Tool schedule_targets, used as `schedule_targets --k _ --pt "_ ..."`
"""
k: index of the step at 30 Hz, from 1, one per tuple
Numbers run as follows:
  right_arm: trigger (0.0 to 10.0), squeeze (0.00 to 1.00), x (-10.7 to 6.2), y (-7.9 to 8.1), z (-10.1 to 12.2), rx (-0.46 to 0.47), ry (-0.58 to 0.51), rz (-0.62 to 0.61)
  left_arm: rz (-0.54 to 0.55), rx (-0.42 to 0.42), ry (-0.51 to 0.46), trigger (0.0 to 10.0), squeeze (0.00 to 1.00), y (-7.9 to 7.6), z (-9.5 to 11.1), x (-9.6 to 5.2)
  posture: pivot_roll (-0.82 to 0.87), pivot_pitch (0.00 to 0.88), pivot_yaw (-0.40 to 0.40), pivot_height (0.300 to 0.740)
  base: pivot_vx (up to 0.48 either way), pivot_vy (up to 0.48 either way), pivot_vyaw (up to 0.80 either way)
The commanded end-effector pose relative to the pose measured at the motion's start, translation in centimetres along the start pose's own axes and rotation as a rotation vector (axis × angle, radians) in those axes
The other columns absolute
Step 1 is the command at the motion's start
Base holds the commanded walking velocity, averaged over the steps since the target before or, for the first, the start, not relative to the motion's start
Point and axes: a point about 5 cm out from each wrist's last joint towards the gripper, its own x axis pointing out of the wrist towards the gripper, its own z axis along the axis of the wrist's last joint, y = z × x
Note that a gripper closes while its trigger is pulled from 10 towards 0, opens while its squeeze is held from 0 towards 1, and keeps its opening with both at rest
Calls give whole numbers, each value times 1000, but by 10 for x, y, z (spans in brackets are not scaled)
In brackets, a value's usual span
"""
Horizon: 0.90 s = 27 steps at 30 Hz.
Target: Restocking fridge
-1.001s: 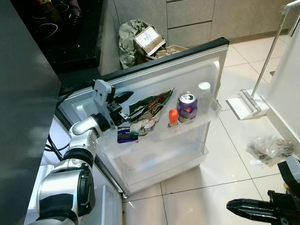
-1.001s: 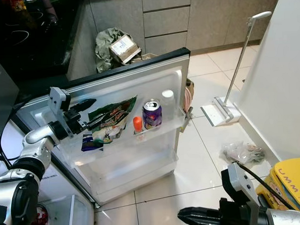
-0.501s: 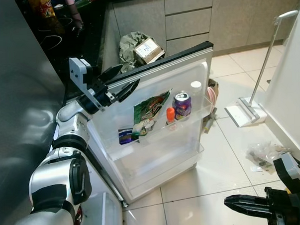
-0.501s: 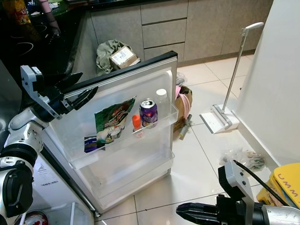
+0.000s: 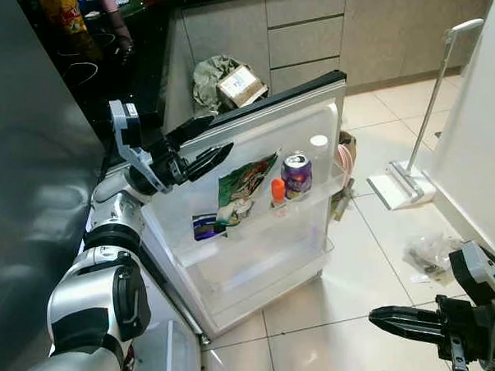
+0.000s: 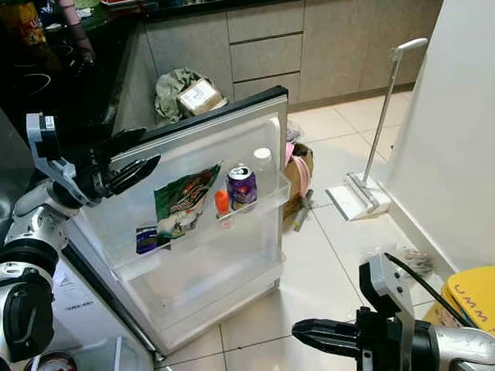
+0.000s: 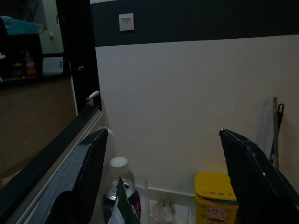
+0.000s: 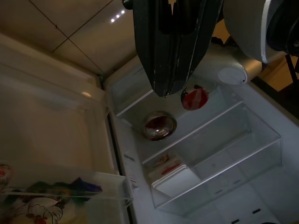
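The fridge door (image 5: 310,121) stands open. Its upper shelf holds a green snack bag (image 5: 244,182), an orange-capped bottle (image 5: 277,190), a purple can (image 5: 296,173) and a white-capped bottle (image 5: 318,145); a dark blue packet (image 5: 204,228) lies lower left. My left gripper (image 5: 221,135) is open by the door's top edge, above and left of the bag, with nothing between its fingers (image 7: 91,172). My right gripper (image 5: 386,317) hangs low over the floor tiles, shut and empty. The right wrist view looks into the fridge at a bowl (image 8: 160,125) with red contents on a clear shelf.
A white floor mop (image 5: 405,177) leans by the right wall, with a crumpled plastic bag (image 5: 431,251) and a yellow bin (image 6: 483,302) near it. A cardboard box (image 5: 241,70) on green wrapping lies by the cabinets. The dark cooktop counter (image 5: 86,61) is behind the door.
My left gripper has let go of the green snack bag and risen to the door's top edge, opening wider. The camera has pulled back and shifted. The right arm has barely moved.
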Motion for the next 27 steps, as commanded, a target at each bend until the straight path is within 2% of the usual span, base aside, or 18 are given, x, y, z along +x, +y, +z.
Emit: schedule_targets --k 1,5,8,11,15,18,20,23,25,27 --pt "10000 0 3 -4 -1 -17 -3 -19 -64 -20 5 10000 0 -6 -4 -3 -187 0 72 740 0 0 0" --pt "10000 0 5 -11 1 -40 -17 -39 -150 -49 4 10000 0 -19 -12 -3 -178 0 71 740 0 0 0" --pt "10000 0 6 -12 2 -42 -19 -39 -163 -56 3 10000 0 -22 -12 -3 -175 0 71 740 0 0 0" --pt "10000 0 6 -12 2 -47 -26 -33 -216 -93 32 10000 0 -36 -21 -7 -171 0 76 740 0 0 0" --pt "10000 0 6 -12 2 -48 -28 -32 -227 -106 40 10000 0 -41 -23 -9 -170 0 76 740 0 0 0" --pt "10000 0 6 -12 2 -50 -31 -30 -242 -132 61 10000 0 -49 -29 -14 -169 0 79 740 0 0 0" --pt "10000 0 5 -13 2 -53 -32 -30 -272 -183 93 10000 0 -64 -37 -22 -165 0 80 740 0 0 0" --pt "10000 0 4 -13 2 -54 -32 -31 -282 -200 102 10000 0 -69 -40 -24 -164 0 80 740 0 0 0" --pt "10000 0 4 -14 2 -53 -32 -32 -310 -259 144 10000 0 -82 -47 -32 -157 0 80 740 0 0 0" --pt "10000 0 4 -15 2 -52 -32 -32 -316 -272 153 10000 0 -85 -49 -33 -157 0 80 740 0 0 0"
